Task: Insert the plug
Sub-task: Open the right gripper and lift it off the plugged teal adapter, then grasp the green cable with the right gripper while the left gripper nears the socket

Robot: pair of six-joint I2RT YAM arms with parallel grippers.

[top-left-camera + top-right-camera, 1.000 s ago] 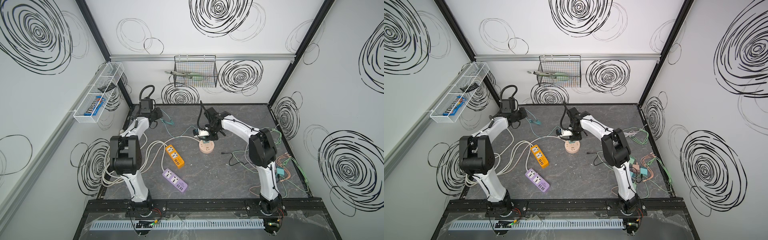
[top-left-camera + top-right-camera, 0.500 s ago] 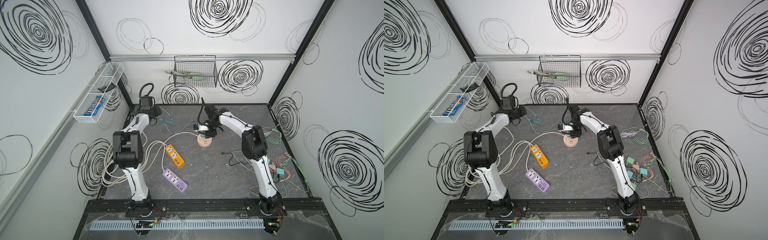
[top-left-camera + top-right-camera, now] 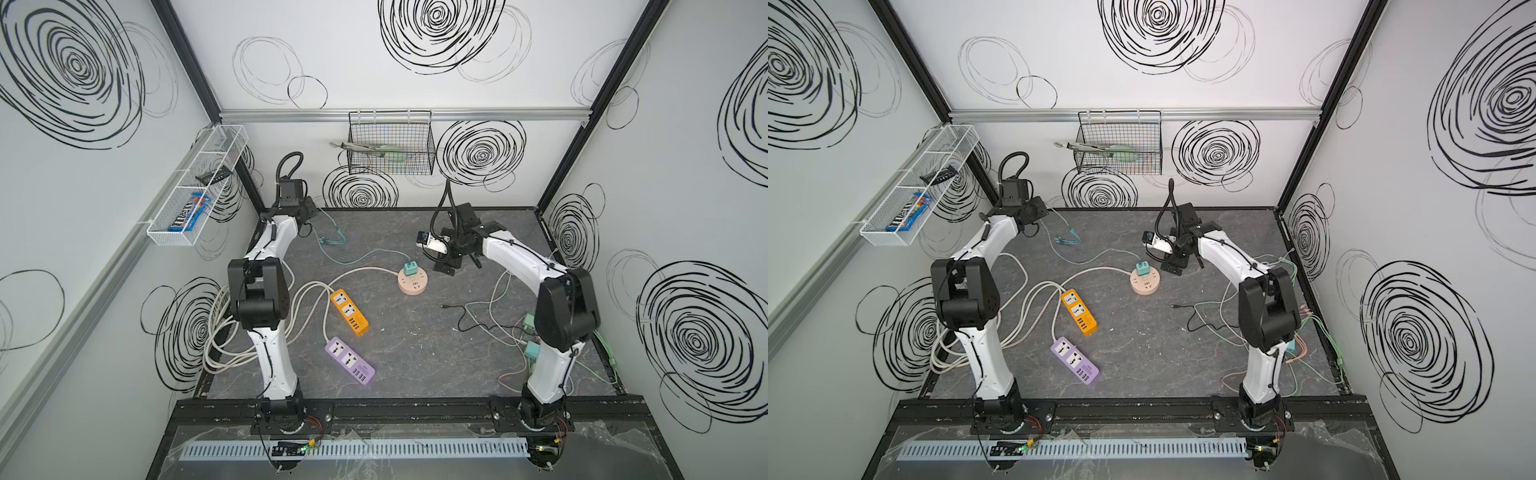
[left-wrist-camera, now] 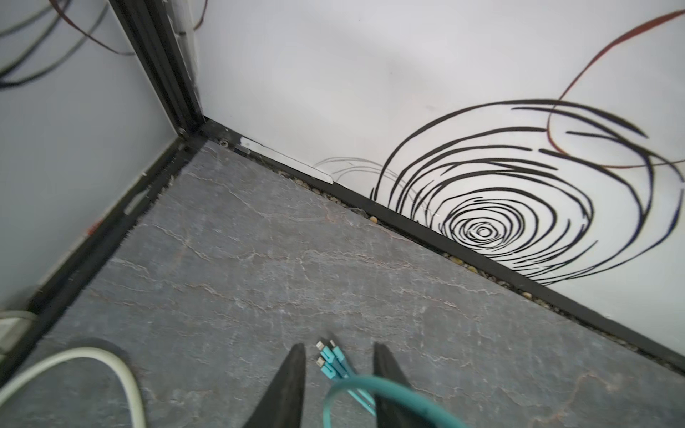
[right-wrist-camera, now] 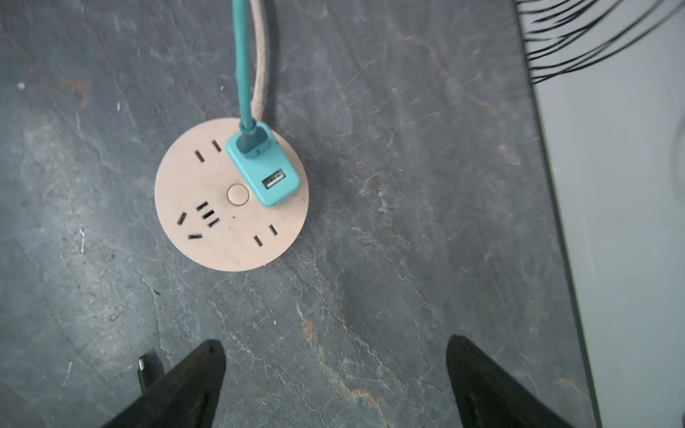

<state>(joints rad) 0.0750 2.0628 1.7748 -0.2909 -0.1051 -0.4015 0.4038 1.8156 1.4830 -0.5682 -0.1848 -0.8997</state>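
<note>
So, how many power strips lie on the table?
3: the round pink socket mid-table with the teal plug in it, the orange strip to its left, the purple strip nearer the front.

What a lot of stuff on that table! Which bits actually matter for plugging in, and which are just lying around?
Part of the job: teal plug, seated in the round pink socket hub; its teal cable; right gripper, open nearby.

Just lying about: orange power strip; purple power strip; black cable; wire basket; M&M's packet.
</note>
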